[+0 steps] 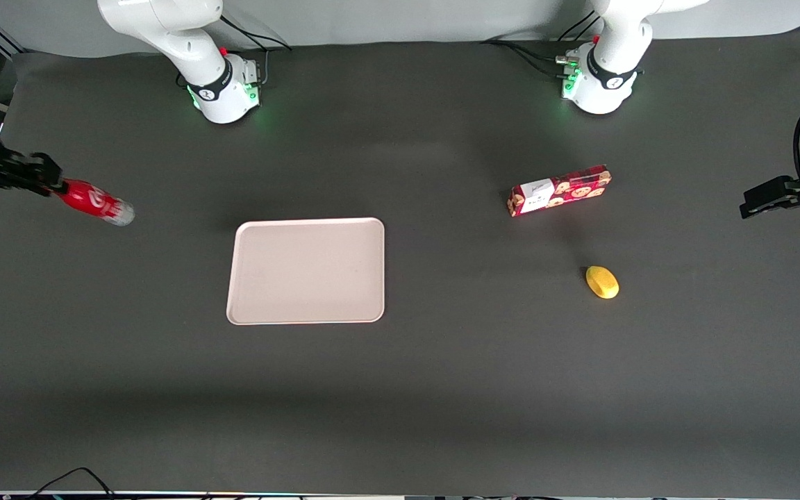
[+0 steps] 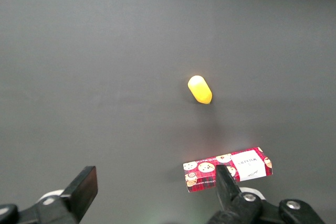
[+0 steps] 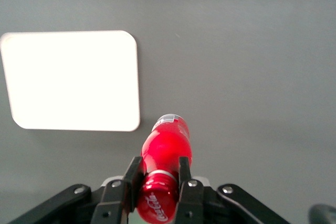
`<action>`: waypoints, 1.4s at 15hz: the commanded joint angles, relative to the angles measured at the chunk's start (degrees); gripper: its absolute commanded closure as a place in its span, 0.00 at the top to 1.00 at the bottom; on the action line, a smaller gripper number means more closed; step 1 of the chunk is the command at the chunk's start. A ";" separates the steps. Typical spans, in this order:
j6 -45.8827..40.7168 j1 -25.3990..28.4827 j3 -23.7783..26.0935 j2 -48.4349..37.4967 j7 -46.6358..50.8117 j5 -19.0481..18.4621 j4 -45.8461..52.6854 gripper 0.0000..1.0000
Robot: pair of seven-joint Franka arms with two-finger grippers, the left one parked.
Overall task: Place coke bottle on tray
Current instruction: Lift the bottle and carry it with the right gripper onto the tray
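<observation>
Nearest the front camera lies bare dark desk (image 1: 400, 417), with nothing on it until the tray. At the middle-left edge of the front frame the gripper (image 1: 53, 182) has its fingers (image 3: 135, 178) clamped on the coke bottle (image 1: 94, 202) near the cap end, one finger on each side of the red body. The bottle is held nearly upright, its silvery base pointing down and its white script showing between the fingers in the right wrist view. The base is clear of the desk. The tray (image 1: 306, 272) — pale pinkish-beige, flat, with rounded corners — sits in the centre-left of the front frame, well apart from the bottle and a little nearer the camera than it. Toward the parked arm's end of the desk a red cookie box (image 1: 560, 190) lies flat, and a small yellow lemon-like object (image 1: 602, 282) rests nearer the camera than the box — the two are apart.
</observation>
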 commanded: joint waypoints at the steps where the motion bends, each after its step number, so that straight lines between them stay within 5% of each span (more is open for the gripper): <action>1: 5.25 7.82 -0.96 4.52 10.30 1.97 2.18 0.00; 6: 16.67 14.08 -0.26 12.07 20.85 4.69 1.65 0.00; 21: 43.14 13.56 3.61 22.28 23.16 4.60 -10.91 0.00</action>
